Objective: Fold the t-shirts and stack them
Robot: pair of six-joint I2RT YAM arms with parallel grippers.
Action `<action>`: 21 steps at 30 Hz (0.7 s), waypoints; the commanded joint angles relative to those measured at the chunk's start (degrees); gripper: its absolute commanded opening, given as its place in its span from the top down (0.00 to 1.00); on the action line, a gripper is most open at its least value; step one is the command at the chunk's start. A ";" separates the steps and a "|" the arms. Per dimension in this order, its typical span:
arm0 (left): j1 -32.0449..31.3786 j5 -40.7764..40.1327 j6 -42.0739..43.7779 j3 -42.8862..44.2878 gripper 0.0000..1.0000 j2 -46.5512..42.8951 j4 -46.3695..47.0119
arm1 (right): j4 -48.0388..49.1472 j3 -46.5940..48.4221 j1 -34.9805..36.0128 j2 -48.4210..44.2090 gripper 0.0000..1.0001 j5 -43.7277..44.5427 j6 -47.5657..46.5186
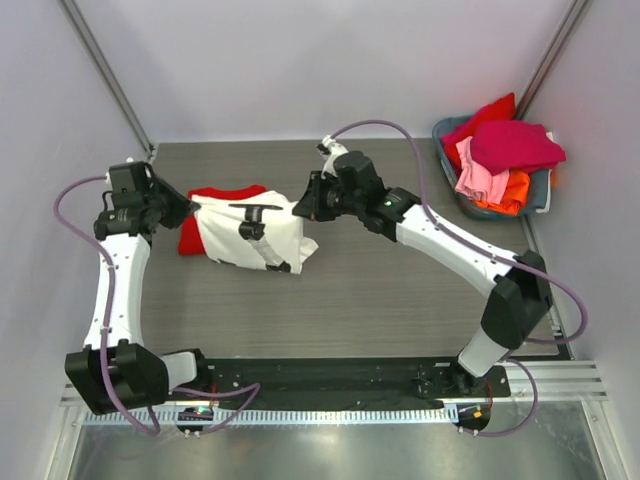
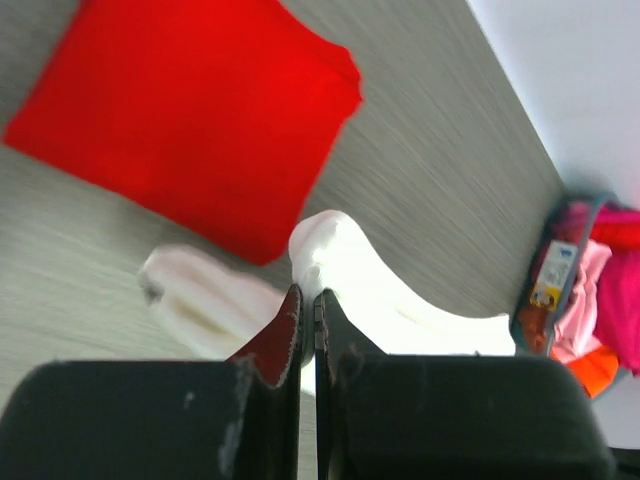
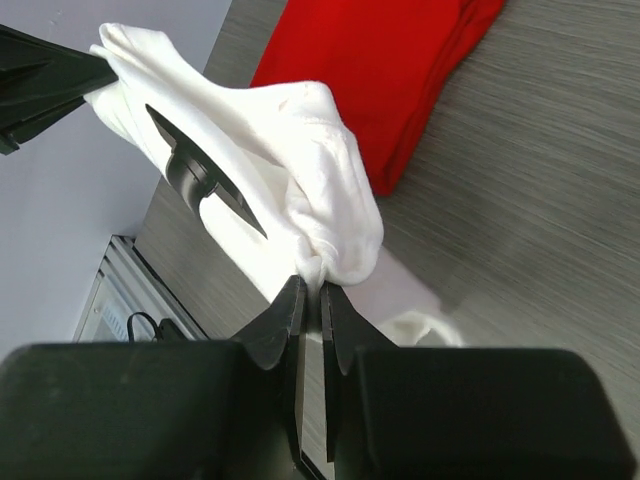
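A white t-shirt [image 1: 252,235] with black printed marks hangs stretched between my two grippers above the table. My left gripper [image 1: 190,207] is shut on its left end, seen as a white fold [image 2: 330,250] at the fingertips. My right gripper [image 1: 303,205] is shut on its right end, a bunched white fold [image 3: 330,230]. A folded bright red t-shirt [image 1: 215,200] lies flat on the table under and behind the white one; it also shows in the left wrist view [image 2: 190,110] and the right wrist view [image 3: 390,70].
A grey-blue basket [image 1: 447,160] stands at the back right corner, piled with a magenta shirt [image 1: 512,145], a pink one [image 1: 478,180], an orange one [image 1: 512,192] and a red one [image 1: 485,118]. The grey wood-grain table [image 1: 380,300] is walled on three sides.
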 commanded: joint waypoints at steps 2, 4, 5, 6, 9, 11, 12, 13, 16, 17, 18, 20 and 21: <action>7.89 -2.54 3.86 2.68 1.00 1.17 -1.22 | -0.29 7.16 1.67 5.68 0.99 2.97 0.20; 10.52 -2.28 5.00 4.35 1.00 2.22 -2.19 | -0.38 9.97 2.56 7.80 0.99 3.32 0.38; 11.32 -2.10 5.35 4.79 1.00 2.49 -2.72 | -0.30 10.85 3.17 9.55 0.99 3.49 0.73; 12.02 -2.19 5.53 5.06 1.00 2.75 -2.90 | -0.29 12.60 3.35 10.62 0.99 3.58 0.90; 14.40 -2.28 5.88 6.11 1.00 3.62 -2.98 | -0.38 16.11 4.31 13.86 0.99 3.93 1.69; 15.89 -2.10 6.06 7.34 1.00 4.42 -3.25 | -0.30 17.88 4.67 15.63 0.99 3.85 1.87; 16.33 -1.84 6.06 7.61 1.00 4.86 -3.25 | -0.38 19.54 5.10 17.03 0.99 3.76 2.31; 17.29 -1.40 6.06 8.22 1.00 5.47 -3.25 | -0.38 20.52 5.28 17.91 0.99 3.85 2.40; 18.70 -0.96 5.88 8.84 1.00 6.96 -2.90 | -0.56 23.51 6.16 20.54 0.99 4.46 2.49; 18.80 -0.87 5.62 9.01 1.00 7.41 -2.29 | -0.82 24.12 6.25 21.17 0.99 4.81 2.57; 18.80 -0.78 5.45 9.02 1.00 7.84 -1.93 | -1.00 25.26 6.16 21.87 0.99 4.99 2.66; 18.88 -0.52 4.83 9.19 1.00 9.51 -1.23 | -1.17 26.67 6.16 23.36 0.99 5.78 2.40; 18.88 -0.52 4.65 9.19 1.00 10.04 -0.88 | -1.26 27.20 6.16 23.80 0.99 6.22 2.40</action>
